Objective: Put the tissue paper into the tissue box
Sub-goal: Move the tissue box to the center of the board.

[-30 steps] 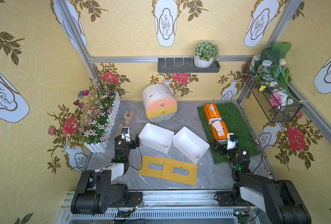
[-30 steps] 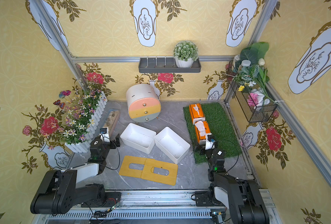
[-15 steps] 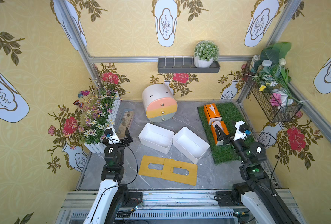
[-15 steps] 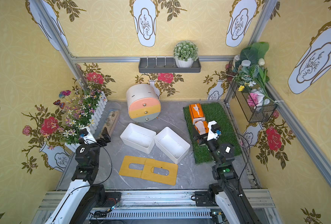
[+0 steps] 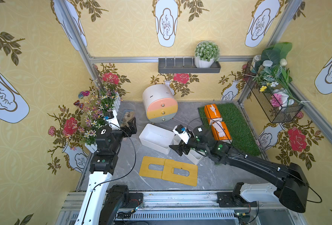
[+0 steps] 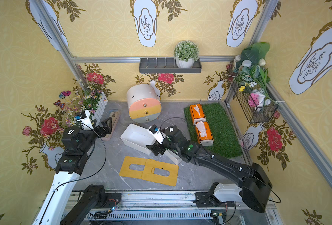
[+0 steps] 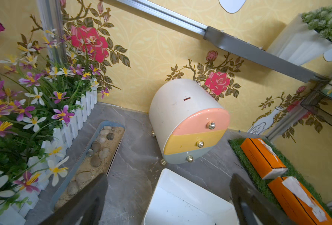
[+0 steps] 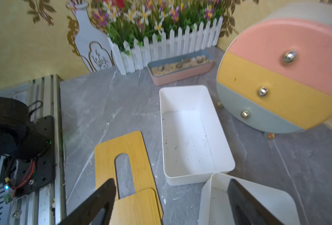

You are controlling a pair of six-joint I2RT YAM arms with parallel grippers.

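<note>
The right gripper (image 5: 177,150), spread and empty, is hovering over a white box (image 5: 195,158), pointing away from the orange tissue pack (image 5: 224,135) lying just behind its wrist.

the right gripper (image 8: 171,182) has its jaws wide apart, with the corner of a near white tissue box (image 8: 213,202) between them. one black finger hangs over two overlapping bamboo lids (image 8: 104,155), the other over that box. beyond lies a second white tissue box (image 8: 190,136), open and empty, beside a round three-drawer cabinet (image 8: 278,74). farther back, a tray of sand and pebbles (image 8: 180,73) sits just before a white picket planter (image 8: 171,46).
</note>
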